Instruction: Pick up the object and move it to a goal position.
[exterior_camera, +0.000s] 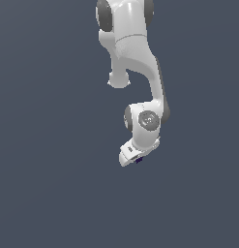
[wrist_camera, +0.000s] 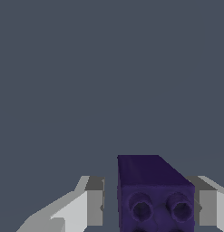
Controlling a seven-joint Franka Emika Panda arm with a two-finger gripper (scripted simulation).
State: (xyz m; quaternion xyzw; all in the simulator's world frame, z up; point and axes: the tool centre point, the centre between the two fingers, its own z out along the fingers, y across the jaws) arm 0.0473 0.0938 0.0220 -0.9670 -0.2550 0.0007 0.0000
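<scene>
The object point(wrist_camera: 155, 190) is a dark purple block with round studs on the face turned to the wrist camera. It sits between my gripper's point(wrist_camera: 149, 206) two white fingers point(wrist_camera: 93, 206) and reaches a little past their tips. The jaws stand open around it and don't hold it yet. In the exterior view the object point(exterior_camera: 138, 159) shows only as a tiny dark purple speck poking out beside the tilted white gripper point(exterior_camera: 132, 158) at the arm's low end.
Everything around is a plain, flat dark grey-blue. The white arm point(exterior_camera: 135, 63) comes down from the top of the exterior view. No other objects or goal marker show.
</scene>
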